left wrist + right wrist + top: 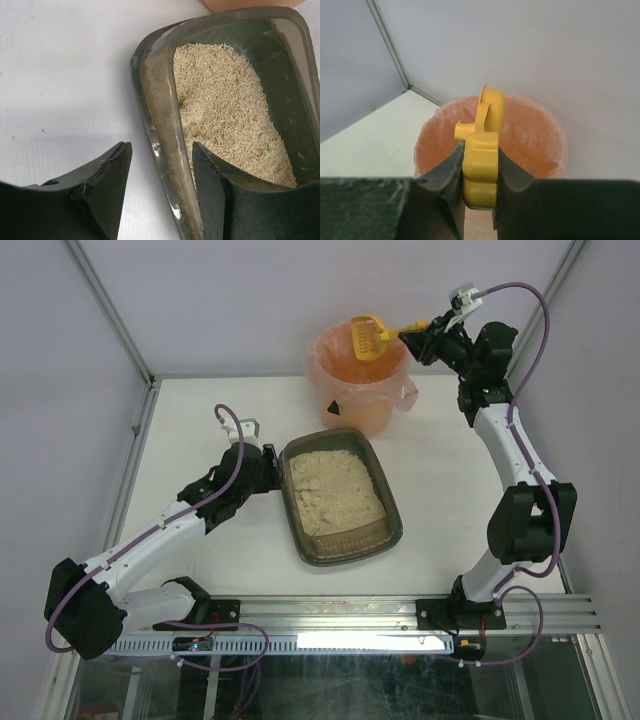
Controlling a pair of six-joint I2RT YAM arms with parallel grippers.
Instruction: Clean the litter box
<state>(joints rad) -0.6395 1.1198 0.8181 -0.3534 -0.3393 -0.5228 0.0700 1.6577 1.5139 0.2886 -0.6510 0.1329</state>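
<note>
Pinched in right gripper point(415, 332), yellow scoop point(368, 338) over bucket point(365, 405); litter box point(345, 548) just nearward, lengthwise toward bases; left gripper point(272, 470) spread astride its left wall.

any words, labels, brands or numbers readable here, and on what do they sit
No readable text in any view.
On the bucket, a small dark mark: too small to read.
The litter box and scoop show no lettering.

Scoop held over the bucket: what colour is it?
The scoop is plain bright yellow, with no pattern. It shows best in the right wrist view.
</note>
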